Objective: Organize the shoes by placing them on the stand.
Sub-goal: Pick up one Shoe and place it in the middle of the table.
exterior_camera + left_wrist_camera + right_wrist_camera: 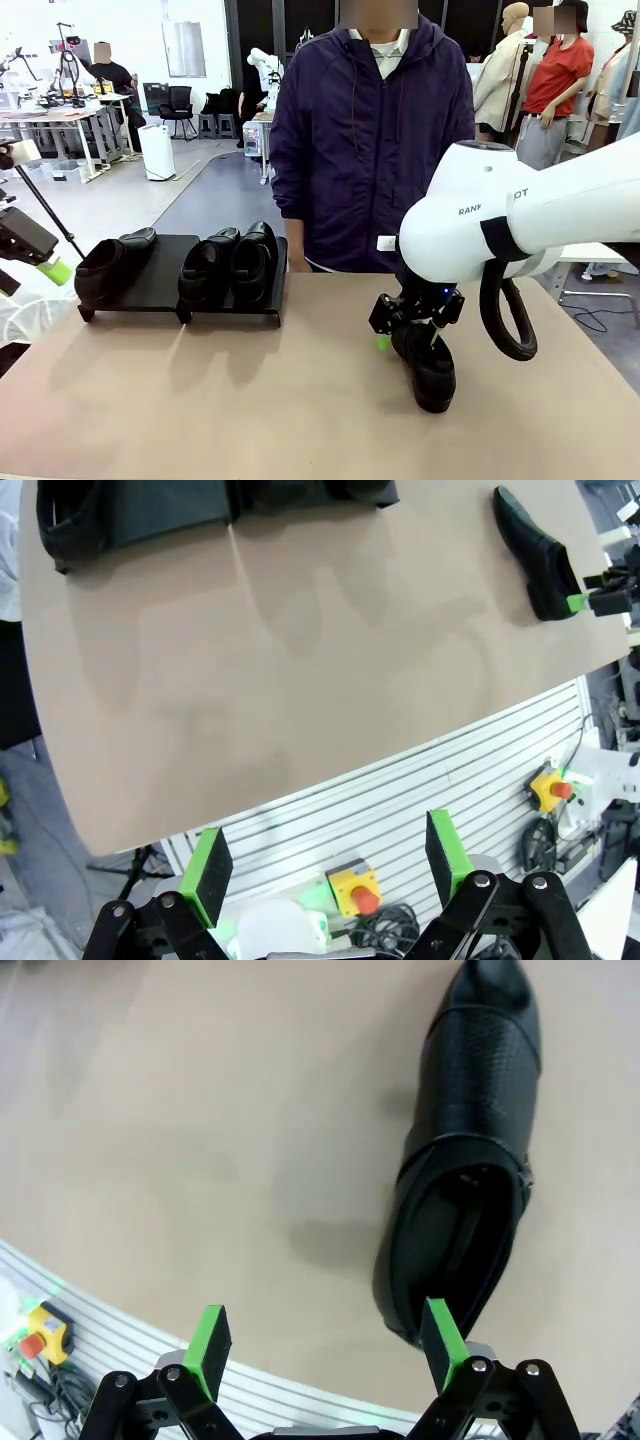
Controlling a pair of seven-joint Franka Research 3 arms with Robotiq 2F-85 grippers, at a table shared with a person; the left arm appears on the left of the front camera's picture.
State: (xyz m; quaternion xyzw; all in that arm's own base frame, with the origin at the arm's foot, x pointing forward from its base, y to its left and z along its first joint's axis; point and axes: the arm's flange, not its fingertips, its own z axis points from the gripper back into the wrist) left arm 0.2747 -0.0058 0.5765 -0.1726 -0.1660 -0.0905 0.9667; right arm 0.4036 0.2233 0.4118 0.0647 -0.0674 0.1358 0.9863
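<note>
Three black shoes on the stand (160, 285), far on the left part of the desk (250, 400): one shoe (112, 265) at the stand's left end, partly over the edge; two more (208, 266) (255, 258) side by side at the stand's right end. Bare gap on the stand between them.

Fourth shoe (428, 365) flat on the desk, well to the right of the stand, toe toward the far edge of the desk.

Right tool (325, 1335) just beside the fourth shoe's heel, wide open, holding nothing. One green pad (441, 1330) right at the rim of the shoe's opening; cannot tell if touching. Other pad (209, 1338) over bare desk.

Left tool (325, 865) off the near edge of the desk, well away from the stand, wide open, holding nothing. Green pads (210, 875) far apart.

A person in a dark purple jacket (370, 130) behind the desk, just right of the stand.
</note>
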